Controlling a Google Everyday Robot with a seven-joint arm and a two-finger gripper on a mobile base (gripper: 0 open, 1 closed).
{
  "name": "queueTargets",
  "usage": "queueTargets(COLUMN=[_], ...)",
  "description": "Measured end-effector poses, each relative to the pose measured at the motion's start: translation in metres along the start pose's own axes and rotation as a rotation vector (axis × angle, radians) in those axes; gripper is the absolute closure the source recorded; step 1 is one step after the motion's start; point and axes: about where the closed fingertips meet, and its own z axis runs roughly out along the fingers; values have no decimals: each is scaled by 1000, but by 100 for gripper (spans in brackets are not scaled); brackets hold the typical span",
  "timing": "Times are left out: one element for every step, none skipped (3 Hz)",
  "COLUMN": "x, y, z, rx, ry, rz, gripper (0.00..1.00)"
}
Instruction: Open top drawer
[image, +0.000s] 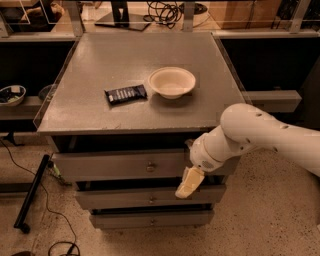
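Note:
The top drawer (115, 164) is the widest grey front under the cabinet's top, with a small brass knob (150, 167) at its centre. Its front stands slightly out from the cabinet. My gripper (188, 183) hangs from the white arm (260, 135) in front of the drawer's right end, to the right of the knob and a little lower. One pale yellow finger (189, 182) shows, pointing down-left over the gap between the top and middle drawers. It holds nothing that I can see.
A white bowl (171, 81) and a dark snack bar (125, 93) lie on the cabinet top (100, 60). Two more drawers, middle (130, 197) and bottom (145, 219), sit below. A black bar (31, 192) and cables lie on the floor at left.

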Motion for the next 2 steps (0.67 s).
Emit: queueTargets(x=[0,0], y=[0,0], z=[0,0], rx=[0,0], ry=[0,0], rz=[0,0], gripper=[16,39])
